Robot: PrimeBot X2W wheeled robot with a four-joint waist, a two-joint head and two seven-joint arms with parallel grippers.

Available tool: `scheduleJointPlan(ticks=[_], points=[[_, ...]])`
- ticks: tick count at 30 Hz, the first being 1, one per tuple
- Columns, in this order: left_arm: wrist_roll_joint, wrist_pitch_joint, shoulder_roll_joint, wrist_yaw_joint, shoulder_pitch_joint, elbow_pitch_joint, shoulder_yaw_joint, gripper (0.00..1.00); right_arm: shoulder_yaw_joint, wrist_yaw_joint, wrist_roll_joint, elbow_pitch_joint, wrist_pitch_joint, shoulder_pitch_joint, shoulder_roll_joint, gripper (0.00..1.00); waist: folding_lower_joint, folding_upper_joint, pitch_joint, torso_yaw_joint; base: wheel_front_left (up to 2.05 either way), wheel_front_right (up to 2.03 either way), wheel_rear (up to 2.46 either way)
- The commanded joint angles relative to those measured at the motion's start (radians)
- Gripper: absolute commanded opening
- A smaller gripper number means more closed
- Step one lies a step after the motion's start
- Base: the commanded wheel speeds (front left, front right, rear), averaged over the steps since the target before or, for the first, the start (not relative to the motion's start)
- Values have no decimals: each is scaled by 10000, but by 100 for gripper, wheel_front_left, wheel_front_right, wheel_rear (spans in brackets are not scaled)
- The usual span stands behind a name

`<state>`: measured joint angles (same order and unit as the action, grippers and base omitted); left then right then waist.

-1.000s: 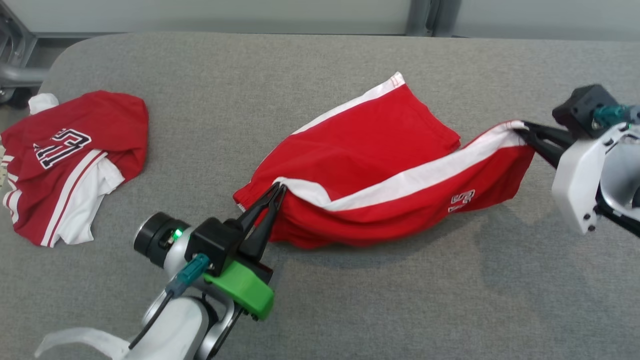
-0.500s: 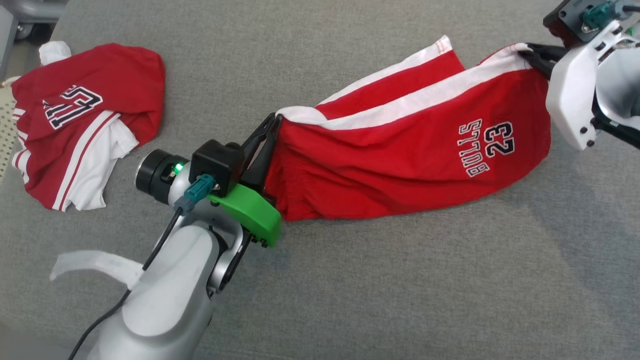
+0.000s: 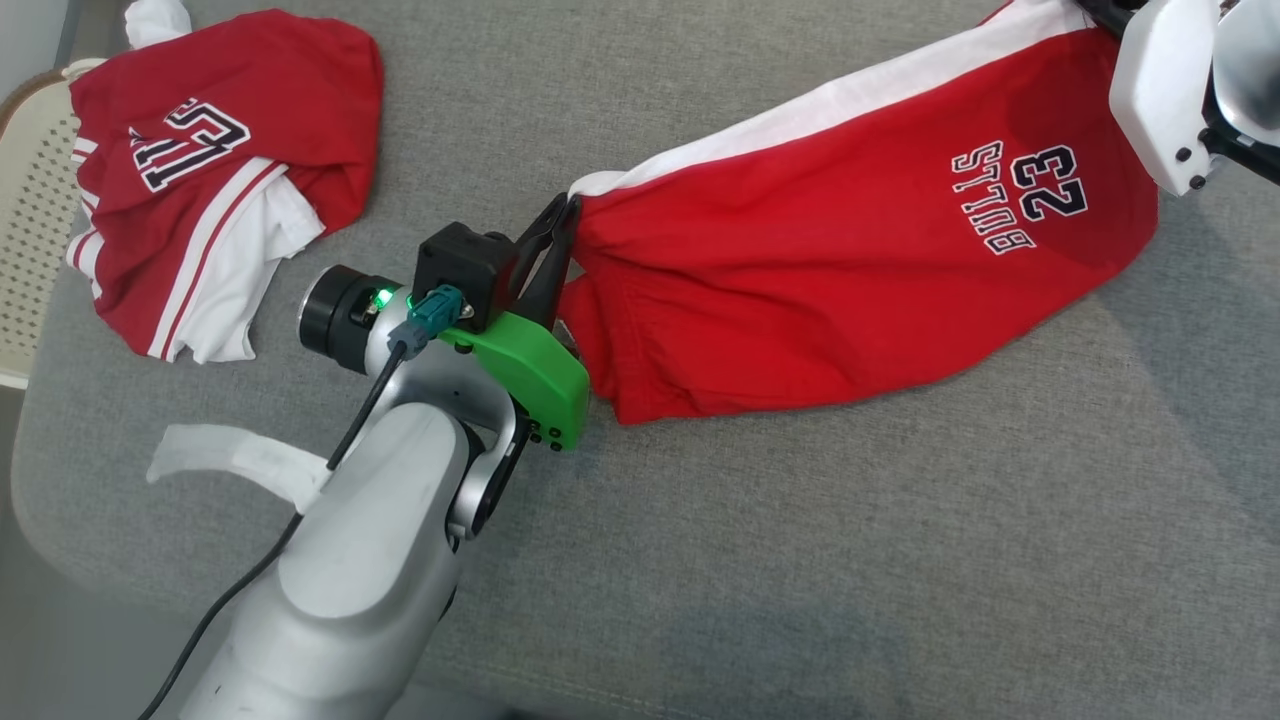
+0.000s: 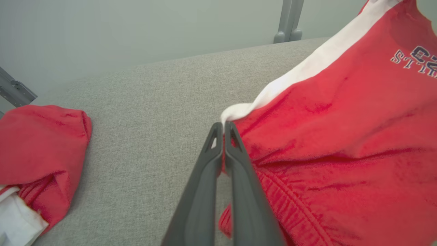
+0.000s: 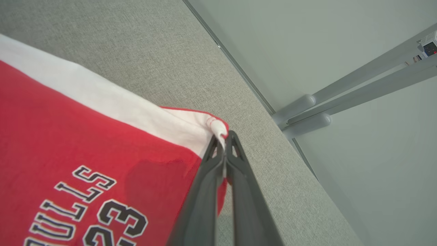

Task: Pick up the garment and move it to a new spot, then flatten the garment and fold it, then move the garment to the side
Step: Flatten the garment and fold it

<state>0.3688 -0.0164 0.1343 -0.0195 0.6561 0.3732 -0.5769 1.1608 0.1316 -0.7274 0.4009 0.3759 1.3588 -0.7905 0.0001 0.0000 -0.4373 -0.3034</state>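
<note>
Shorts of red cloth (image 3: 850,230) — white stripe, BULLS 23 print — stretched between my left gripper (image 4: 223,127) and right gripper (image 5: 225,136), both clamped on white corners; back layer seemingly hidden.

The red garment (image 3: 820,260), white-striped and printed BULLS 23, hangs stretched wide by its two upper corners.

Bright, even light; soft shadows; wrist views bend at edges.
</note>
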Motion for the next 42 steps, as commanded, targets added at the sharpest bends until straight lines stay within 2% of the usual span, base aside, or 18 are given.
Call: scheduleJointPlan(ticks=[1,9,10,11,18,22,24,26,30,31,34,39,42], points=[[62,100,-39,-91,194,44,52,0,134,-16,-98,141,-85,187,47,0,-1,0,-184,-204,0,0,0],[226,897,-55,-283,193,21,-47,0,909,-16,-427,819,-510,638,345,0,-1,0,-339,-473,0,0,0],[235,924,-48,-298,209,5,-57,37,970,-16,-447,852,-566,658,392,36,-1,0,-348,-479,0,0,0],[238,895,-47,-328,241,-17,-49,100,1015,-16,-475,898,-608,661,421,100,-1,0,-354,-480,0,0,0],[173,791,54,-371,335,134,-72,100,1138,-17,-446,1302,-1416,769,599,100,-1,0,-132,-386,0,0,0],[7,514,220,-493,268,175,-42,100,728,-17,-527,1844,-2124,815,753,100,-1,0,111,-298,0,0,0],[-22,150,277,-624,61,126,27,100,262,-16,-355,2377,-2729,656,923,100,-1,0,338,-248,0,0,0],[7,-487,303,-731,-217,-41,170,100,-427,-17,-654,2867,-3338,141,1233,100,-1,0,599,-187,0,0,0],[313,-1783,281,-1293,-1071,-320,795,100,-1282,-16,-329,3880,-4141,-771,1677,100,-1,0,1194,-33,0,0,0],[459,-2161,222,-1508,-1565,-506,1091,100,-1708,-16,-230,4271,-4536,-1360,2019,100,-1,0,1496,32,0,0,0],[669,-2419,136,-1697,-2466,-925,1525,100,-2426,-17,-286,4912,-5107,-2253,2392,100,-1,0,1914,94,0,0,0],[766,-2485,-94,-1350,-3888,-2095,2211,100,-3561,-16,-367,6035,-5824,-3427,3118,100,-1,0,2481,133,0,0,0],[506,-2481,-161,-878,-4688,-2794,2476,100,-3997,-16,-342,6509,-6029,-3978,3410,100,-1,0,2679,110,0,0,0]])
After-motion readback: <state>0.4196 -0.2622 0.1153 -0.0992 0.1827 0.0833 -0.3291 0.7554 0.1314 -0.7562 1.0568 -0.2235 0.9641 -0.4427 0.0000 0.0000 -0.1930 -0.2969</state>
